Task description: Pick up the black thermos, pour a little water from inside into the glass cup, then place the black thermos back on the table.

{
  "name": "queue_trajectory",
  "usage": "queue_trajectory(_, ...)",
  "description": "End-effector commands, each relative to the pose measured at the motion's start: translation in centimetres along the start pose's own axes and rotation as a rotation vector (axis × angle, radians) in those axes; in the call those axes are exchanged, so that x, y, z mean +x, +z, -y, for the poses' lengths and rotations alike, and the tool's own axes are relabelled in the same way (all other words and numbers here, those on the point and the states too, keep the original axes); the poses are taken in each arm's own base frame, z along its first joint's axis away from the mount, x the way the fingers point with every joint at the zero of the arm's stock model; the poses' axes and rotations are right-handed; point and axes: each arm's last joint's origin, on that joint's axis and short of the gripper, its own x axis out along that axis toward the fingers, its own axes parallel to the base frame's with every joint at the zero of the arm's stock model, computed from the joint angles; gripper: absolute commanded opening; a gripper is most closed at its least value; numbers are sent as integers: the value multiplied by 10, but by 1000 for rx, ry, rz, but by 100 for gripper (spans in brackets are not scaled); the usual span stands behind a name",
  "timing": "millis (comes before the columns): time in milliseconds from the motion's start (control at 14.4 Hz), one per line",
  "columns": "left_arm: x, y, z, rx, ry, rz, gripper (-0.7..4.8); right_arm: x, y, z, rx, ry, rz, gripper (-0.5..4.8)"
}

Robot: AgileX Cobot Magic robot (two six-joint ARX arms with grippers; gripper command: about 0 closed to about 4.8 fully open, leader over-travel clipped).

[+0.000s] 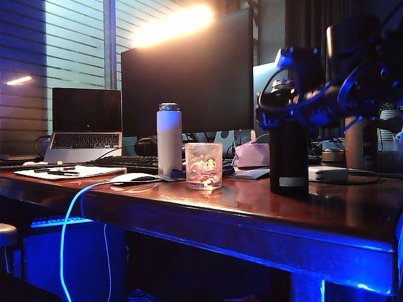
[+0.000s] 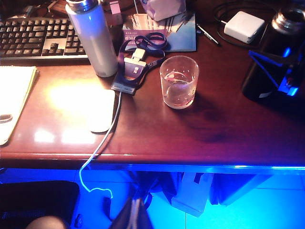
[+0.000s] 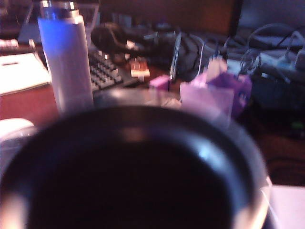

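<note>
Exterior view shows the right gripper [image 1: 296, 104] around the upper part of the black thermos [image 1: 288, 157]; its jaws are hidden in dark blur, so whether they grip or stand apart I cannot tell. The thermos stands upright on the table [image 1: 252, 207], well right of the glass cup [image 1: 203, 165]. Water sits in the cup, so pouring looks done and the set-down finishing. Left gripper is out of view.

Glossy black thermos [image 1: 289, 157] with pale label; clear glass cup [image 1: 203, 165], green logo; reddish-brown table [image 1: 252, 201]
</note>
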Motion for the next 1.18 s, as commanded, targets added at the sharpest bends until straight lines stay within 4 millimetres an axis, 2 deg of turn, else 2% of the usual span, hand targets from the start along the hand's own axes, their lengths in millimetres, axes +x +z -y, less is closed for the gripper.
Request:
queue_trajectory(70,-2,2,0,4,1,15,22,-3,14,0,-2,2,51,459)
queue_trajectory(556,-2,2,0,3,1,15,22,-15,43,1,-9,-1,121,464)
queue_trajectory(695,-2,2,0,4,1,15,22,-20,56,1,-26,-3,162,464)
queue_trajectory(904,-2,2,0,4,1,15,22,-36,88,2,-34,-9,257,461)
queue_trajectory(973,-2,2,0,4,1,15,22,-45,100,2,-38,-11,279,413)
queue_trajectory(1043,-2,2,0,4,1,15,22,-55,114,2,-38,-12,290,257)
queue_trajectory(1112,-2,2,0,4,1,15,22,-67,128,3,-37,-16,300,71)
queue_trajectory(1182,-2,2,1,3,0,15,22,-81,141,3,-37,-17,309,-1)
